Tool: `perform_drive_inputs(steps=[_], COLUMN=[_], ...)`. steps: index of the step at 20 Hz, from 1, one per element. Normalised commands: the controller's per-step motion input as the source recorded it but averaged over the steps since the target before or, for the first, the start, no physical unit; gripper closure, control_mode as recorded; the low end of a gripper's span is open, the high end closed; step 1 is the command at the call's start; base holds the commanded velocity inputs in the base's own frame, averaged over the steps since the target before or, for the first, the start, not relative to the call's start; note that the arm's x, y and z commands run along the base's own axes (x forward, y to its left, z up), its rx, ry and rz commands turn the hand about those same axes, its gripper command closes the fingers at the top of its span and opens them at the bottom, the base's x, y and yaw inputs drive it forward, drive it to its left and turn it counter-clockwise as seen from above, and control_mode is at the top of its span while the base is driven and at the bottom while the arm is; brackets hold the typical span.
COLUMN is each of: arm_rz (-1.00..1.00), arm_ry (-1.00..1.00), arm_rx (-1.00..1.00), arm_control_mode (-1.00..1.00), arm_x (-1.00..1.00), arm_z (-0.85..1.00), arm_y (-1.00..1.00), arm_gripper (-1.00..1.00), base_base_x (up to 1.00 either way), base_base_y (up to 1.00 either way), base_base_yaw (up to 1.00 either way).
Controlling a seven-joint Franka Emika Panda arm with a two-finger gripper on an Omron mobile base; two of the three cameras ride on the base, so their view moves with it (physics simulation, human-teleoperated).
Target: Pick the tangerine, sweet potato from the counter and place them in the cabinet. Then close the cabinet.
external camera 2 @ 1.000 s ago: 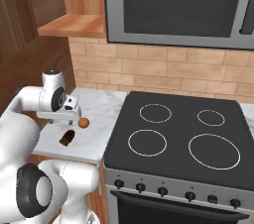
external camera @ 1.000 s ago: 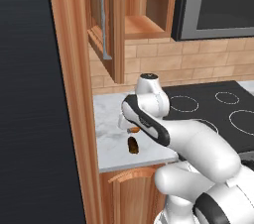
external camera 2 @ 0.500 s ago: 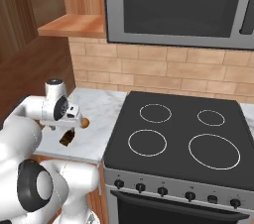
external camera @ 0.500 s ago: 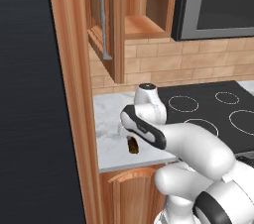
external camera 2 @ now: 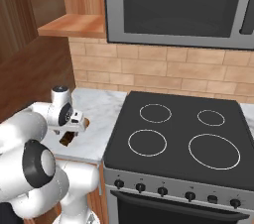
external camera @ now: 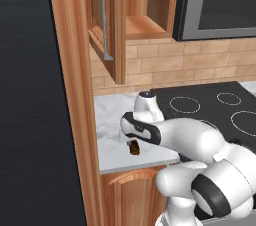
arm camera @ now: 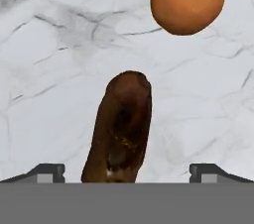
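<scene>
We look straight down on the marble tabletop [arm camera: 44, 59] from the hand, where the sweet potato [arm camera: 120, 129] lies lengthwise between our fingers [arm camera: 48, 172], its near end cut off at the bottom of the view. The fingers stand wide apart, one tip on each side of it and clear of it, holding nothing. The tangerine [arm camera: 188, 0] rests on the marble beyond the sweet potato and off to one side, apart from it, its top edge cropped. From the left base camera the sweet potato [external camera: 134, 147] peeks out beneath our forearm near the tabletop's [external camera: 107, 120] front edge, and the arm hides the tangerine. The cabinet [external camera: 131, 27] hangs open above, its door [external camera: 105, 20] seen edge-on. From the right base camera the gripper [external camera 2: 74, 128] is easy to make out against the sweet potato [external camera 2: 65, 140].
</scene>
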Motion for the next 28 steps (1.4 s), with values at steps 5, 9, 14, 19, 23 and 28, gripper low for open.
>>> perform_drive_inputs(steps=[5, 9, 14, 19, 23, 28], arm_rz=[0.0, 0.0, 0.0, 0.0, 0.0, 0.0], arm_ry=[0.03, 0.0, 0.0, 0.0, 0.0, -0.05], arm_rx=[0.0, 0.0, 0.0, 0.0, -0.01, -0.03], arm_control_mode=[-1.0, -1.0, -1.0, -1.0, -1.0, -1.0], arm_x=[0.11, 0.03, 0.0, 0.0, 0.08, -0.11], arm_z=[-0.36, -0.4, -0.43, -0.13, 0.14, 0.81], arm_y=[0.05, 0.13, 0.18, 0.03, 0.0, -0.08], arm_gripper=[-1.0, -1.0, -1.0, 1.0, 1.0, 1.0], base_base_x=[0.0, 0.0, 0.0, 0.0, 0.0, 0.0], base_base_y=[0.0, 0.0, 0.0, 0.0, 0.0, 0.0], base_base_yaw=[0.0, 0.0, 0.0, 0.0, 0.0, 0.0])
